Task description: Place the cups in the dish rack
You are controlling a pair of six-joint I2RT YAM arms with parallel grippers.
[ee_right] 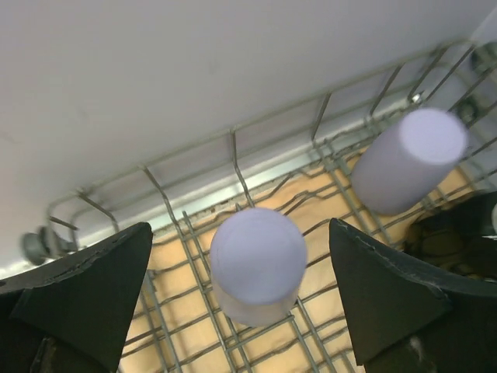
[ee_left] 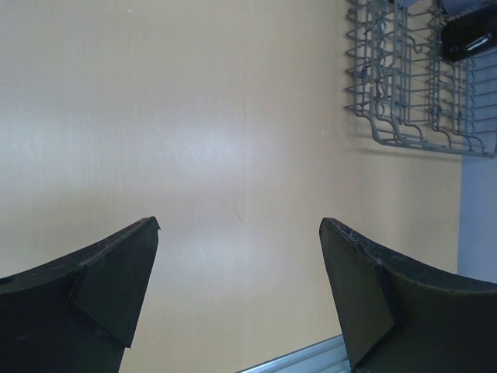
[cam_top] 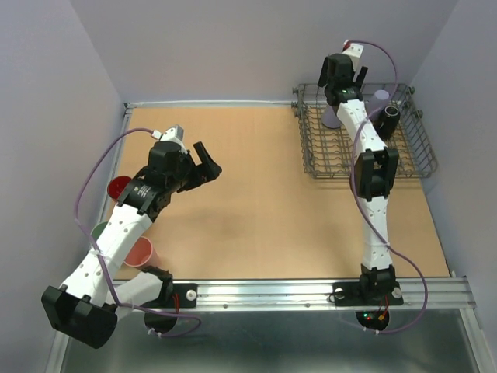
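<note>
lavender cup [ee_right: 258, 264] inverted in dish rack [ee_right: 233, 155] | just below wide-open right hand [ee_right: 239, 225], untouched

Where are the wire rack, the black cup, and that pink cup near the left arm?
dish rack [cam_top: 322, 155]: top view, front-left wire floor.
black cup [cam_top: 388, 116]: top view, its dark body.
pink cup [cam_top: 141, 252]: top view, its body.

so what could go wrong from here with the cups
1. The open right end effector hangs right over an upturned lavender cup in the dish rack. A careless retreat could clip and tip it, or bump the second lavender cup beside it.
2. The red cup, green cup and pink cup sit partly hidden under the left arm. A swing of that arm could knock them over.
</note>
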